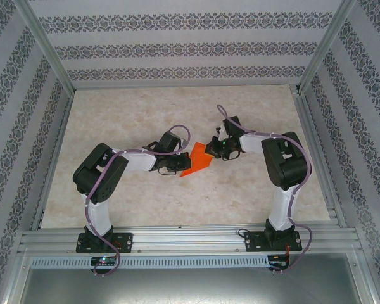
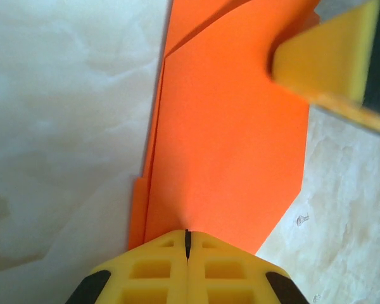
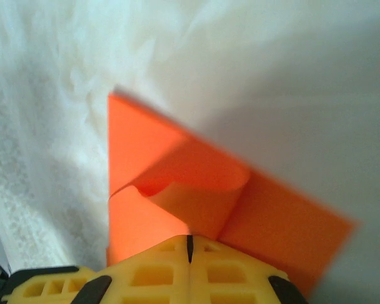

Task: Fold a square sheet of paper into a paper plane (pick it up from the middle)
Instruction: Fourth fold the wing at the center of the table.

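The square sheet of paper (image 1: 197, 158) is bright orange-red and partly folded, with layered edges, and lies mid-table between both arms. My left gripper (image 1: 179, 168) is at its left end. In the left wrist view its jaws (image 2: 187, 235) are shut with the tips down on the flat paper (image 2: 228, 126); whether they pinch any of it is hidden. My right gripper (image 1: 213, 151) is at the paper's right end. Its jaws (image 3: 190, 239) are shut on a curled flap (image 3: 202, 202) lifted off the rest of the sheet (image 3: 136, 145). A right finger (image 2: 329, 57) shows over the paper's far corner.
The pale marbled tabletop (image 1: 177, 107) stretches around the paper on all sides. Patterned walls with metal frame posts (image 1: 47, 57) enclose the table at the back and sides. The arms' bases sit on the aluminium rail (image 1: 190, 240) at the near edge.
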